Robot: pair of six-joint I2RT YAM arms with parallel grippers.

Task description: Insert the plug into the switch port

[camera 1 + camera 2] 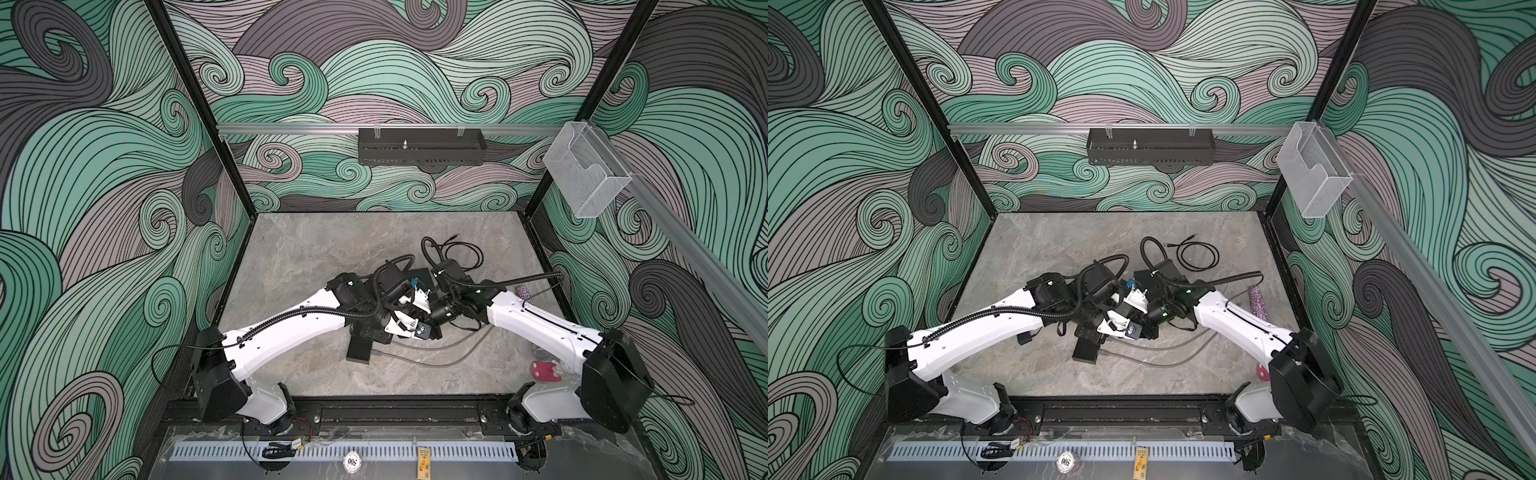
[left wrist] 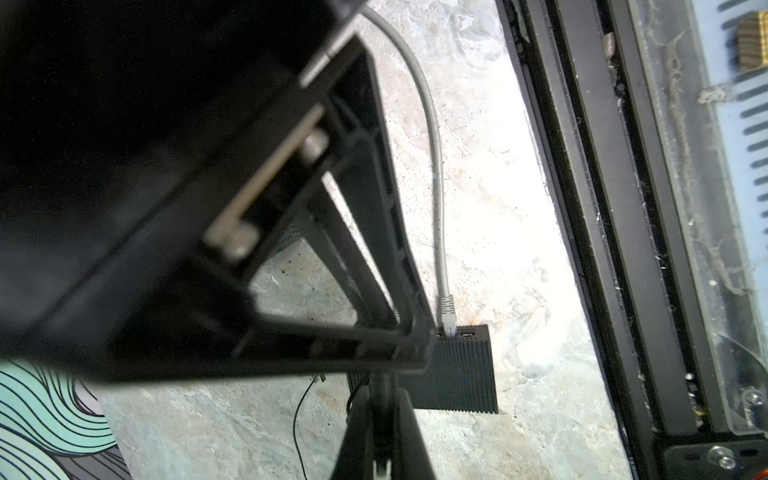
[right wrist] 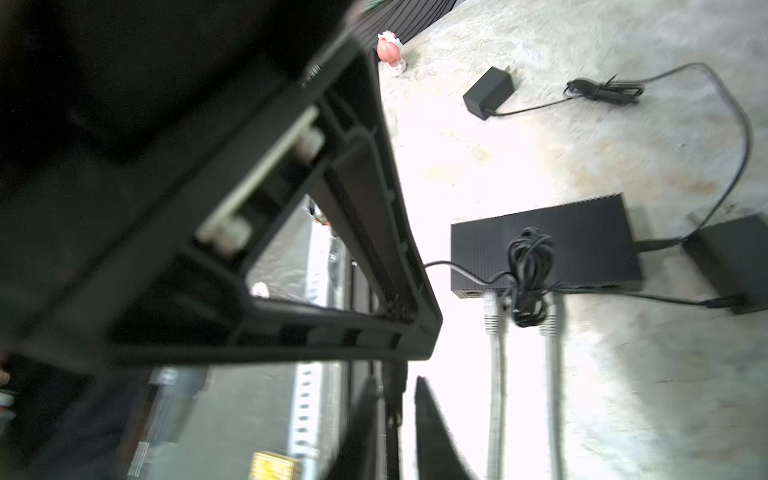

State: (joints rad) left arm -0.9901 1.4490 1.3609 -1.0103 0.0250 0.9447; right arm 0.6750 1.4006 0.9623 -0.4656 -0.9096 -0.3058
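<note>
Right tool (image 3: 424,368) hangs spread and empty; left tool (image 2: 401,368) is pressed together at the switch (image 1: 359,351), lower middle of both top views. Grey plug (image 2: 448,311) looks seated in its port (image 2: 452,333), but insertion isn't finished; next, carry on without snagging the cable (image 2: 436,166).

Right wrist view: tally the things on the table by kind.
Boxes: 3 (ribbed box, flat box, charger)
Grey plugs: 2 (one plug, other plug)
Black cord bundles: 2 (draped bundle, table bundle)
Pink toy: 1
Total: 8
</note>
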